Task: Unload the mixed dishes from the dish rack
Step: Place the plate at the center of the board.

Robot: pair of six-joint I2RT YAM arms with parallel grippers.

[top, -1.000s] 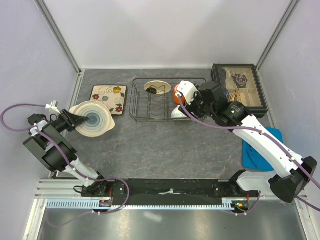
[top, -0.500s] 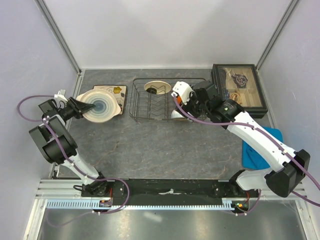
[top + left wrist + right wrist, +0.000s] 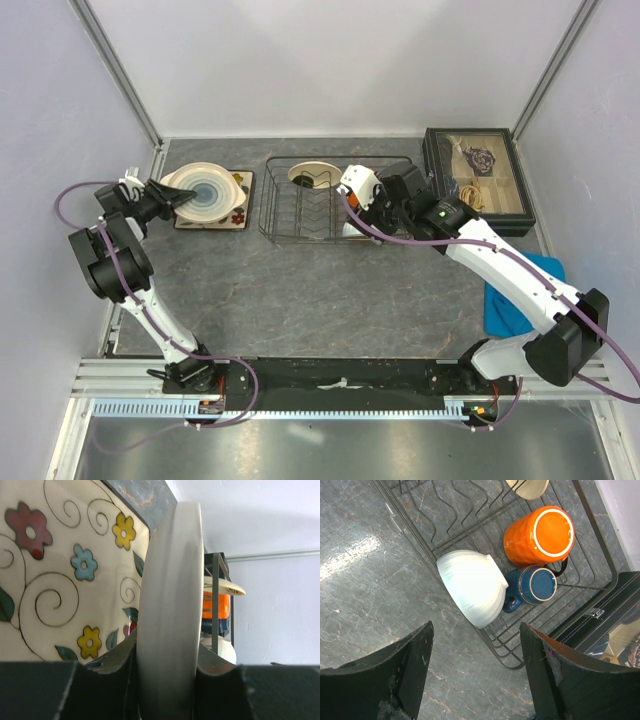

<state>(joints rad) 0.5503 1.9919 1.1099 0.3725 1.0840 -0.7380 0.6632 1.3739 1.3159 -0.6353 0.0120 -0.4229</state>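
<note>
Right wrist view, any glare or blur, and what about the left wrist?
Right wrist view: bright glare patch on the table at left, white bowl sharp. Left wrist view: the pale dish in the left gripper is close and slightly soft; the gripper is dark, almost silhouetted.

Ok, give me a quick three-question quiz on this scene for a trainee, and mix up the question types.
1. True or false: the right gripper is shut on the white bowl.
2. Fill in: the orange cup and the dark blue mug sit in the ___.
3. The left gripper holds: A) orange cup, B) cream bowl, C) dark blue mug.

Key
1. False: its jaws stand open, apart from the white bowl.
2. dish rack
3. B, clamped by its rim over the flower plate.
</note>
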